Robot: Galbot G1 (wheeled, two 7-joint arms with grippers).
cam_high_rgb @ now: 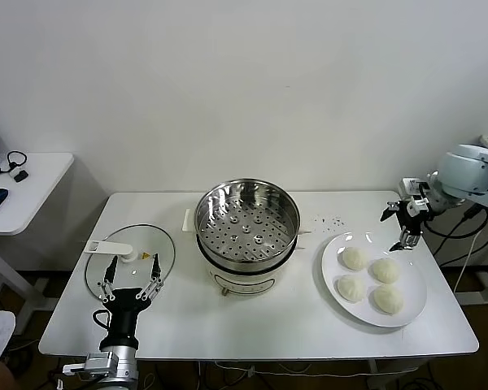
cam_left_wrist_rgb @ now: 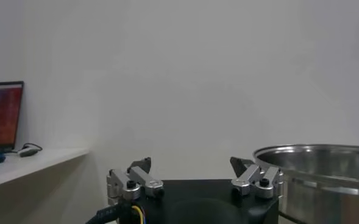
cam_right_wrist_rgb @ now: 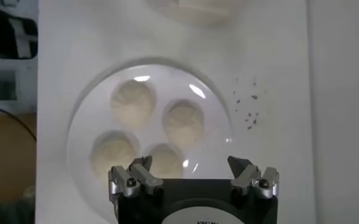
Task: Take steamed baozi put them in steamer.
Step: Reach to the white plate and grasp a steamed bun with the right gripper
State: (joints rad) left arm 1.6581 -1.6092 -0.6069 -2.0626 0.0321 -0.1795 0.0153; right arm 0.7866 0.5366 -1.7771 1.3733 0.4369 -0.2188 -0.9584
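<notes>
R gripper (cam_high_rgb: 407, 223) hangs above the far edge of the white plate (cam_high_rgb: 415, 313), jaws spread wide, nothing held. All four baozi (cam_high_rgb: 372, 283) sit on the plate, none in the steamer (cam_high_rgb: 247, 218) yet, which stands lid-off mid tabletop (cam_high_rgb: 187, 325). To do the pick well: centre over one bun, prob the nearest, come straight down, close gently so the soft dough isn't crushed, w/o nudging its neighbours. L gripper (cam_high_rgb: 130, 275) idles open by the glass lid (cam_high_rgb: 159, 244).

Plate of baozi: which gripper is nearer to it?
Right. The right gripper hangs open over the plate's far edge; the left gripper, also open, sits across the table over the glass lid, beyond the steamer.
</notes>
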